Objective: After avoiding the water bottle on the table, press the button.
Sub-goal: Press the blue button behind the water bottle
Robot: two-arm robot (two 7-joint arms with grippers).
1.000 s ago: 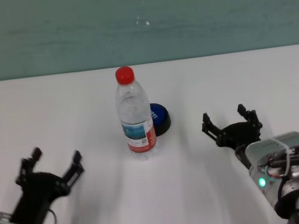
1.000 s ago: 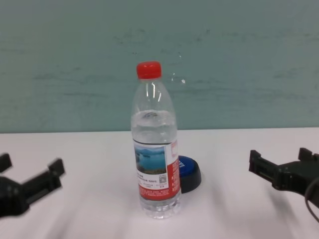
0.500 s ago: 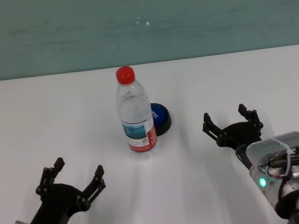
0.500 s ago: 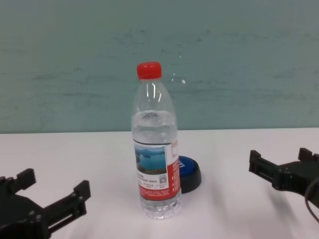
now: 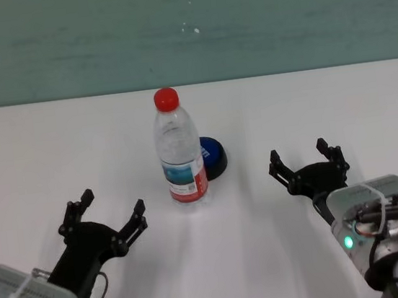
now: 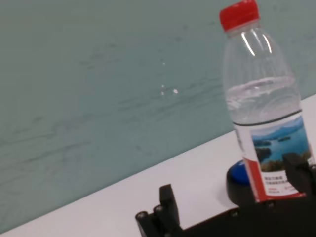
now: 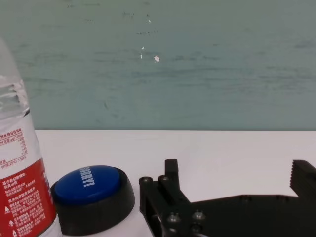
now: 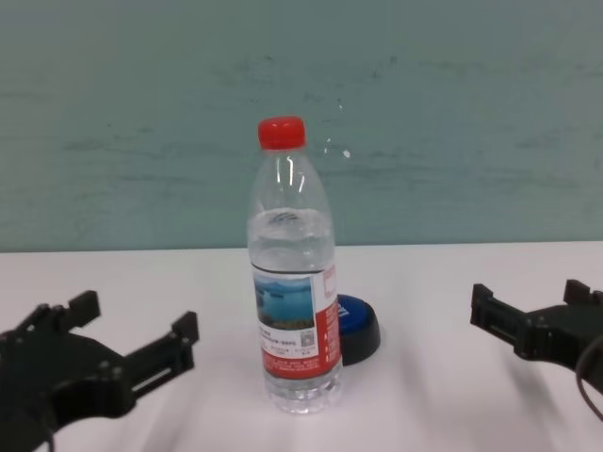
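Observation:
The water bottle point(image 5: 180, 151) stands upright at the middle of the white table point(image 5: 54, 152), clear with a red cap and a blue and red label. Directly behind it, slightly to its right, sits the button point(image 5: 213, 157), blue-domed on a black base, partly hidden by the bottle. My left gripper point(image 5: 104, 217) is open, low over the table to the near left of the bottle and apart from it. In the left wrist view the water bottle point(image 6: 266, 118) and button point(image 6: 238, 180) lie beyond its fingers. My right gripper point(image 5: 308, 161) is open, parked right of the button point(image 7: 91, 195).
A teal wall point(image 5: 184, 27) rises behind the table's far edge. Bare tabletop spreads to both sides of the bottle point(image 8: 292, 282) and between the two grippers.
My left gripper has moved right and forward toward the bottle, staying open. The right arm, bottle and button have not moved.

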